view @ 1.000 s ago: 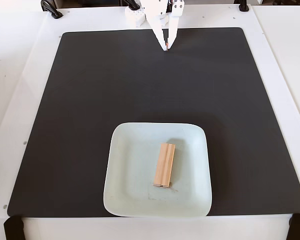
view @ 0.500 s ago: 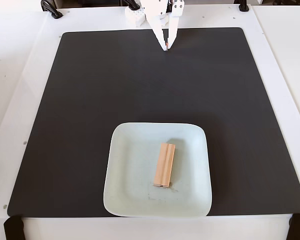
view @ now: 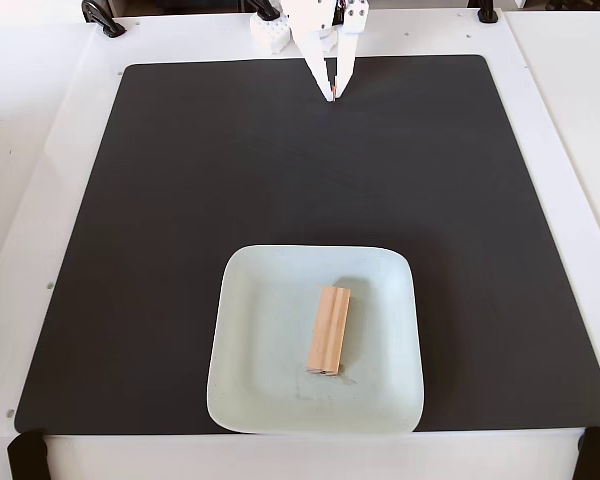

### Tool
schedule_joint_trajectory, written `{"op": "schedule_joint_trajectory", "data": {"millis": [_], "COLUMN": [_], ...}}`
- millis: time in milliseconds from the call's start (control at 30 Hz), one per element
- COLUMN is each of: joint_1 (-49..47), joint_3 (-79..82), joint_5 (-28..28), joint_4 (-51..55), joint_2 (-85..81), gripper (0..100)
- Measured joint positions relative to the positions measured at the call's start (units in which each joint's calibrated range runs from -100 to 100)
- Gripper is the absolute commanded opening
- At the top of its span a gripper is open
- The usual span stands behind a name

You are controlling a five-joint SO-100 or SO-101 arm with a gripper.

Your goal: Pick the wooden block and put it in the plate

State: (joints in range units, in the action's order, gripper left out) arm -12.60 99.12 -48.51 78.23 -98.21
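In the fixed view the wooden block point(view: 329, 329) lies flat inside the plate point(view: 255, 340), a little toward 3 o'clock of the plate's middle, its long side running nearly 12 to 6. The plate sits at the 6 o'clock edge of the black mat point(view: 160, 200). The white gripper point(view: 333, 95) hangs at the mat's 12 o'clock edge, well apart from the block, which lies toward 6 o'clock of it; its two fingers are pressed together at the tips and hold nothing.
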Motion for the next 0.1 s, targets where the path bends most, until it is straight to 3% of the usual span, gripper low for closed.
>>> {"op": "schedule_joint_trajectory", "data": {"millis": [100], "joint_1": [0.00], "joint_3": [0.00], "joint_5": [0.00], "joint_4": [0.00], "joint_2": [0.00], "gripper": [1]}}
